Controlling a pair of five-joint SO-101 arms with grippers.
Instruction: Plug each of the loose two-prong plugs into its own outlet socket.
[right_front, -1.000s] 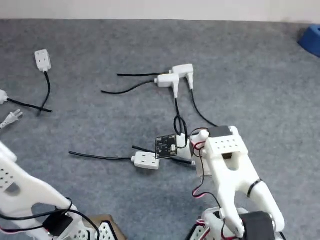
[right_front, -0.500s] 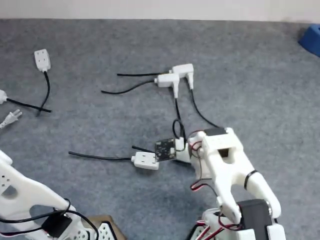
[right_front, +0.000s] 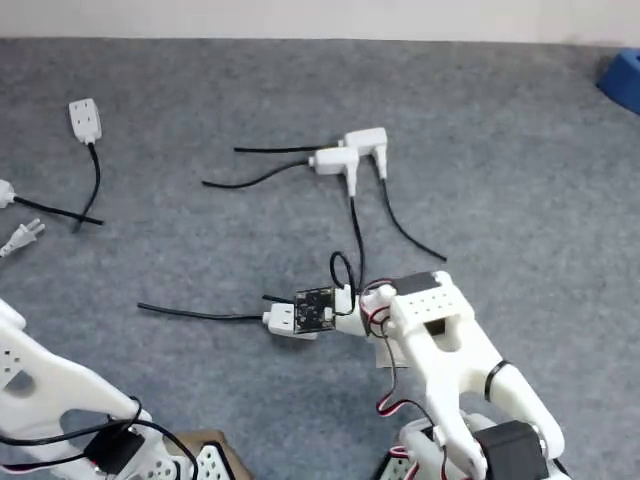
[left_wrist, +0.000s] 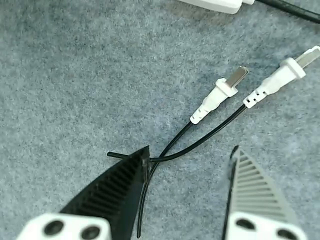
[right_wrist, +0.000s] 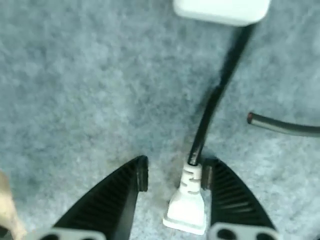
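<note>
Plug (right_wrist: 187, 207) between right gripper (right_wrist: 175, 167) fingers, part-open, touching 1 finger, left gripper (left_wrist: 191, 148) fingers wide apart near 2 loose plugs (left_wrist: 220, 95)

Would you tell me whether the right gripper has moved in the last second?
Yes: in the high view the right gripper shifted left, toward the nearby white socket.

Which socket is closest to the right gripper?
The socket at front centre, just beside the right gripper; the others lie farther back.

Place: looks like a robotics lab or hobby bench
Surface: grey felt mat (right_front: 520, 150) covering the table
Giveaways: white plastic arm (right_front: 450, 350), bare circuit board (right_front: 314, 309), loose red servo wires (right_front: 385, 395)
</note>
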